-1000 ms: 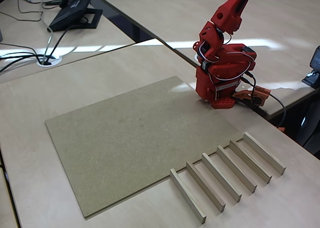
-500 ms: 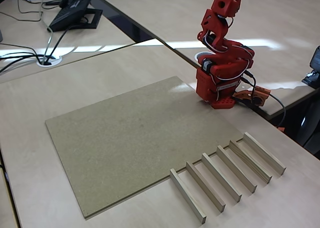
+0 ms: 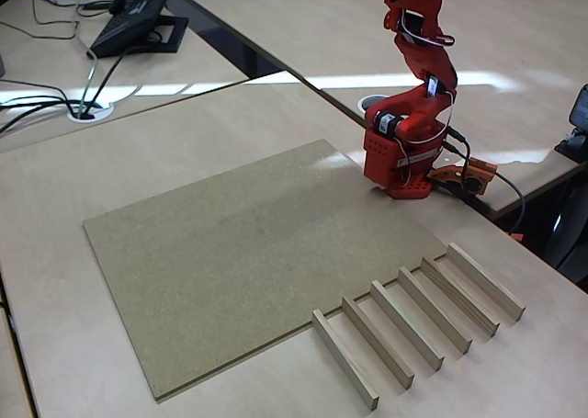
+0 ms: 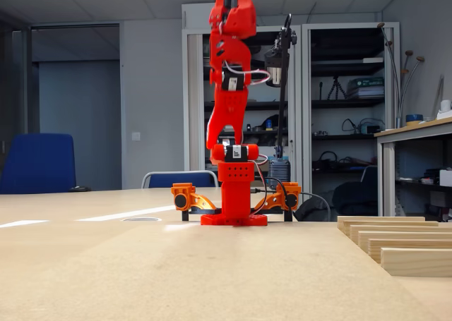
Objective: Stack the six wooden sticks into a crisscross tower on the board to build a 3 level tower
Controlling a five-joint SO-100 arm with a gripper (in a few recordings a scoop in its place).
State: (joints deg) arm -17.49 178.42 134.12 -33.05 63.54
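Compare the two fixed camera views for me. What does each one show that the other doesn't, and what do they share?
A fixed view from above gives the board in full outline, bare, the six wooden sticks lying parallel beside its edge, and a desk phone. A fixed view at table height gives a blue chair and open shelving cabinets behind the table. Both share the red arm reared upright, and the sticks.

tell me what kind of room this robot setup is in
Probably an office or lab workroom: a desk phone on the neighbouring desk, blue chairs, and cabinets holding gear behind the red arm.
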